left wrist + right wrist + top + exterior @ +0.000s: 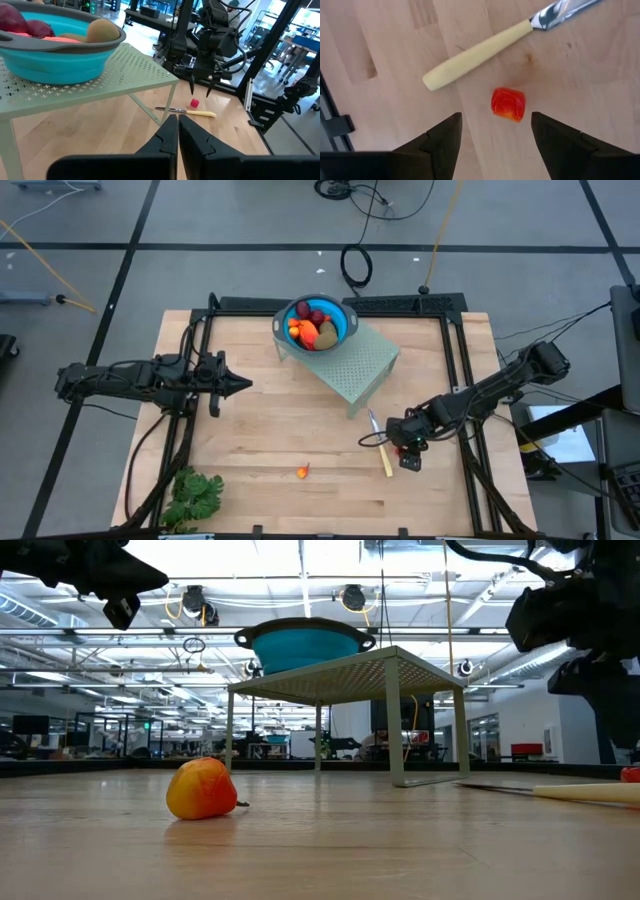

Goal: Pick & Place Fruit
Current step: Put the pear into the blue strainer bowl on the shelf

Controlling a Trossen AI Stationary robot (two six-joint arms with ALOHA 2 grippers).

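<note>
We have the right gripper [492, 131] poised above a small red fruit piece [508, 104], fingers spread apart and empty, the piece lying on the table [300, 430] just ahead of the gap between them. The yellow-handled knife [480, 48] lies just beside it (close enough to catch a finger). We judge this the approach to a pick: the next move calls for lowering straight down, centred, then closing. The left gripper [240, 385] waits pinched together and empty. Other fruit already sits in the blue bowl [343, 317]; an orange-red bit [302, 472] lies near the front edge.
</note>
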